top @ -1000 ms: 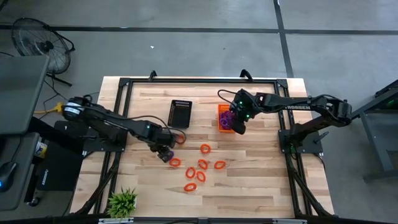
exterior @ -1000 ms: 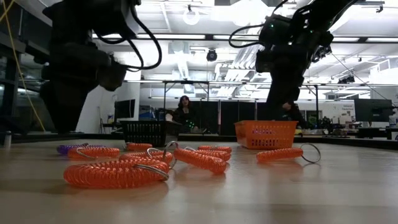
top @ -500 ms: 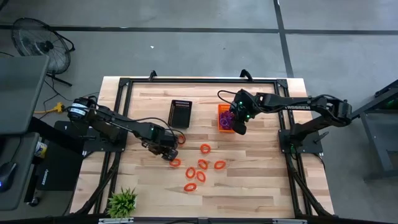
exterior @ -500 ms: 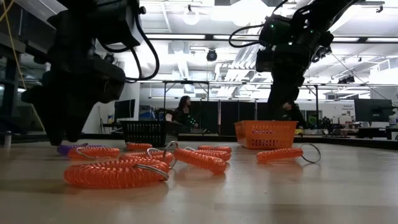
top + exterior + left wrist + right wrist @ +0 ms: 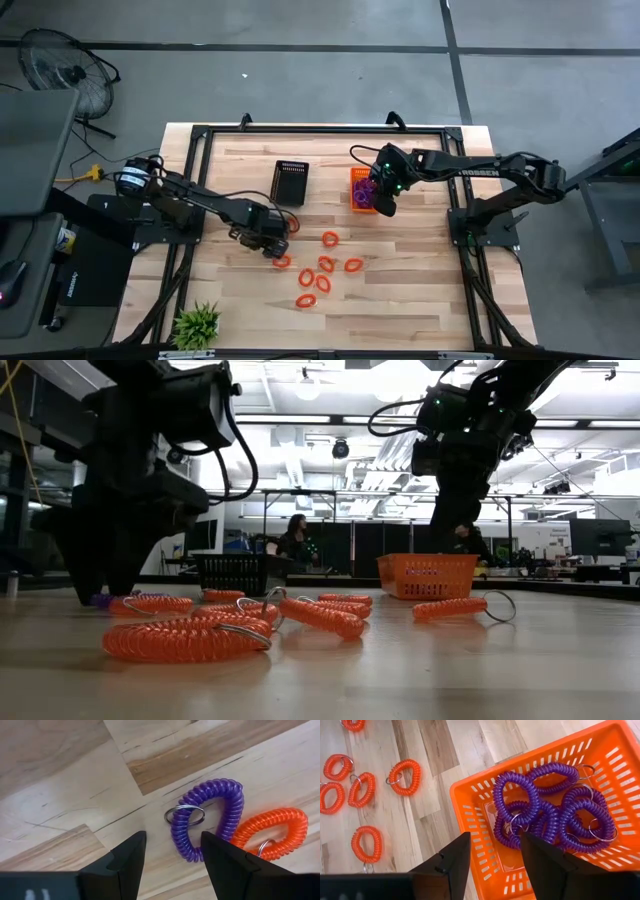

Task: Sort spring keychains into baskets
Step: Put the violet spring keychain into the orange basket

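Nearest the table's [image 5: 400, 300] front edge: loose cluster of orange-red spring keychains [image 5: 318, 276] lying flat on the wood, seen as coiled ovals with metal rings in the low view [image 5: 185, 639]. At the left of that cluster: left gripper [image 5: 272, 248] lowered close over the table, jaws spread apart and holding nothing. Between and just beyond its fingers [image 5: 127, 862]: single purple spring keychain [image 5: 207, 817] flat on the wood, ring turned inward, touching an orange-red keychain [image 5: 272, 832] beside it; in the low view only a purple edge [image 5: 98, 600] visible at the foot of the left arm. Farther back, toward the table's middle: black basket [image 5: 290, 182], standing apart from both grippers, contents not discernible. Level with it toward the right edge: orange basket [image 5: 358, 188], perforated walls [image 5: 475, 815], holding a heap of purple keychains [image 5: 545, 810] tangled together. Directly over that basket: right gripper [image 5: 382, 198], jaws parted and empty, fingers [image 5: 452, 862] hanging above the near wall of the basket. Beyond the far edge, in the room behind: seated person [image 5: 296, 542] between the arms in the low view.
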